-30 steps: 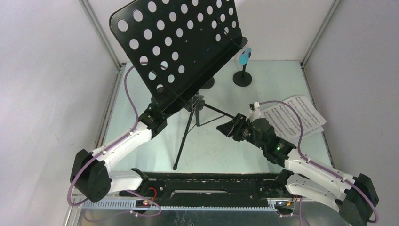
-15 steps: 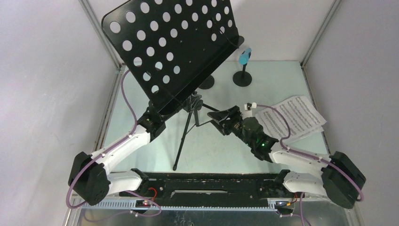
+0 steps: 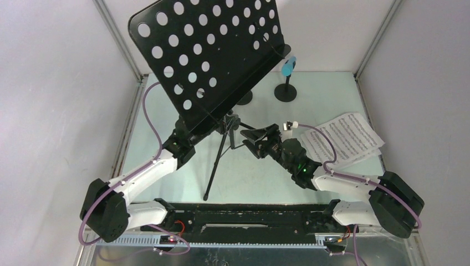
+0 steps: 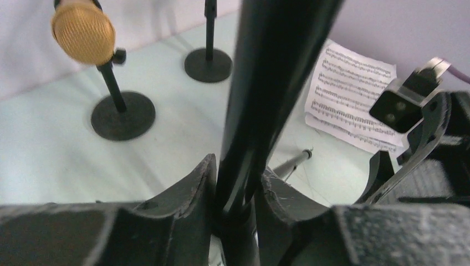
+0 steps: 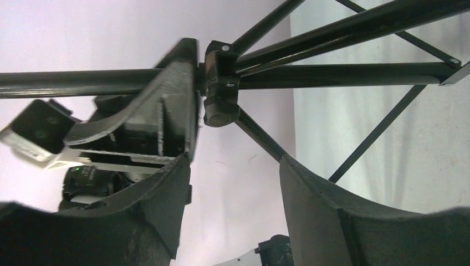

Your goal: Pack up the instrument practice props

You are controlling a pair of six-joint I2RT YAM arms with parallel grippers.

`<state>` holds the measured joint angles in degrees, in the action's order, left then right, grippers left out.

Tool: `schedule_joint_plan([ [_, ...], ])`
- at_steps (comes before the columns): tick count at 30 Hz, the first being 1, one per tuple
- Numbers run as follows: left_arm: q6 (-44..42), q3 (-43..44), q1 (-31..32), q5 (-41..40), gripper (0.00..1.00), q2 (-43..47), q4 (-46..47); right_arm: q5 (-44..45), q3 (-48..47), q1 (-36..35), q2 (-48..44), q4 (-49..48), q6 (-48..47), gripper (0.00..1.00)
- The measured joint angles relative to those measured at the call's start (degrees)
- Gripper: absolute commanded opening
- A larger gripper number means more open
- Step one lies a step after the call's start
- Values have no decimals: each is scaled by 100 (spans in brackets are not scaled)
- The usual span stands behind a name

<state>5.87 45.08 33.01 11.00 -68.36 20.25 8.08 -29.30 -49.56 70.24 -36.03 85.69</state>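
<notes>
The black music rack stands tilted, its perforated desk (image 3: 213, 52) up at the back left and its tripod legs (image 3: 217, 163) on the table. My left gripper (image 3: 190, 132) is shut on the rack's post (image 4: 260, 83) just above the tripod hub; its jaws (image 4: 235, 166) press both sides. My right gripper (image 3: 254, 138) is open and empty, its fingers close to the hub (image 5: 220, 94) without touching. The white sheet-music pages (image 3: 346, 138) lie at the right. The light-blue microphone (image 3: 287, 66) sits in its holder (image 3: 285, 91). The tan microphone (image 4: 83, 32) stands in the other holder (image 4: 123, 115).
Grey enclosure walls and metal frame posts (image 3: 119, 41) close in the table on three sides. The tan microphone's holder base (image 3: 244, 98) peeks out under the desk. The arms' base rail (image 3: 244, 213) runs along the near edge.
My right gripper has moved left and back toward the tripod hub. The desk swung a little to the left and then back while the left gripper kept its hold.
</notes>
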Motion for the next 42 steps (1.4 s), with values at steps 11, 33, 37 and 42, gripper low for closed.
schedule_joint_plan([
  [11,4,-236,17,37,3,66,164,24,0,-4,0,-68,-13,66],
  [33,-55,-275,17,72,0,66,234,-118,-597,26,1287,-890,455,49],
  [37,-57,-302,17,72,0,66,291,-105,-601,24,1287,-960,450,48],
  [42,-57,-304,17,72,0,66,293,-4,-601,24,1202,-776,321,59],
])
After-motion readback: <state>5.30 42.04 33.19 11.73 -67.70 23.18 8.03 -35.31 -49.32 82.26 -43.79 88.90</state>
